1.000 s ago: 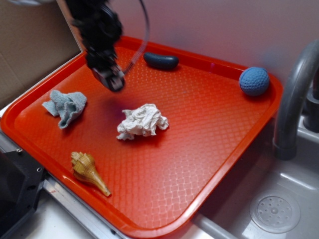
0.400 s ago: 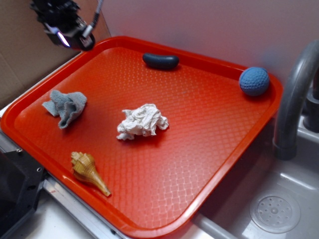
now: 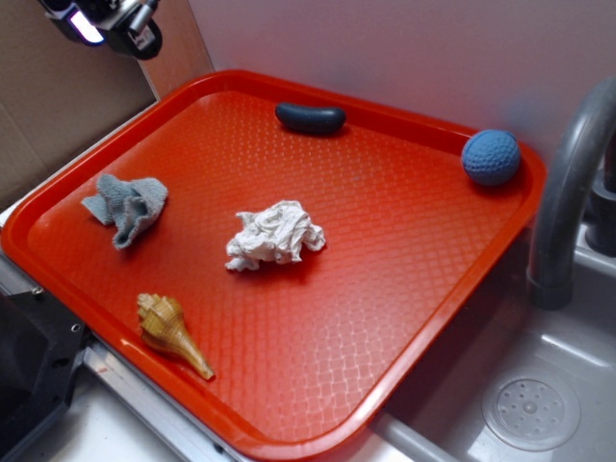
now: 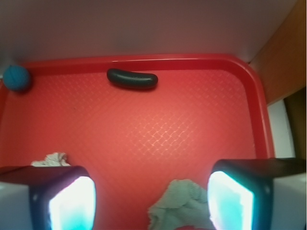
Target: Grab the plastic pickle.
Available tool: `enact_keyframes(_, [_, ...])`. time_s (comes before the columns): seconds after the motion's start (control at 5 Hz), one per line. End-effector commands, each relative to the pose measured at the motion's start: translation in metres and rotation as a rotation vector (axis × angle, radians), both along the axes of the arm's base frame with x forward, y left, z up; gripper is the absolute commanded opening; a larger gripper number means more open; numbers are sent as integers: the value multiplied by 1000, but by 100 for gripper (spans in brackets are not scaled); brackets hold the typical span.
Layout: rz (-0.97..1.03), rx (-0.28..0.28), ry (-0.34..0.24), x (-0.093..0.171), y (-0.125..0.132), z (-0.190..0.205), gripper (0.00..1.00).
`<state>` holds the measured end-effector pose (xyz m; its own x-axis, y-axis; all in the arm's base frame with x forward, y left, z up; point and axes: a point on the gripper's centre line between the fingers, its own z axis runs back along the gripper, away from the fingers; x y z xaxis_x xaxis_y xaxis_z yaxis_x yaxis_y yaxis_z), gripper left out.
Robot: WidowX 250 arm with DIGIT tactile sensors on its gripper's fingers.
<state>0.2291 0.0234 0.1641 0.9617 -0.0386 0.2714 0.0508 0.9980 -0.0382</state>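
Two pale fingers (image 4: 72,203) of the hand (image 4: 151,203) stand spread wide at the bottom of the wrist view, with nothing between them but the tray floor and part of a grey cloth (image 4: 180,206). In the exterior view the hand (image 3: 101,21) hangs high at the upper left corner, above and outside the red tray (image 3: 404,346), well apart from everything on it. The grey cloth (image 3: 127,207) lies near the tray's left edge. A crumpled white paper wad (image 3: 274,236) sits about mid-tray, and a tan seashell (image 3: 171,332) lies close to the front rim. The plastic pickle (image 3: 310,117) rests untouched on the tray floor just beside the far rim, lying lengthwise along it; the wrist view shows it (image 4: 132,79) too. A blue textured ball (image 3: 490,157) sits in the tray's far right corner, next to a grey faucet (image 3: 568,192) over a sink (image 3: 539,404).
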Motion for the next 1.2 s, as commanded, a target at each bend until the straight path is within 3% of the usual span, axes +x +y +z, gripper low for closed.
enact_keyframes(0.0, [-478, 161, 41, 17, -19, -4, 100])
enact_keyframes(0.2, [-671, 217, 69, 19, -30, -14, 100])
enact_keyframes(0.4, [-740, 208, 100, 23, -42, -36, 100])
enact_keyframes(0.6, [-791, 252, 117, 32, -43, -53, 100])
enact_keyframes(0.8, [-782, 251, 12, 45, -24, -49, 100])
enact_keyframes(1.0, [-660, 144, 19, 58, -17, -72, 100])
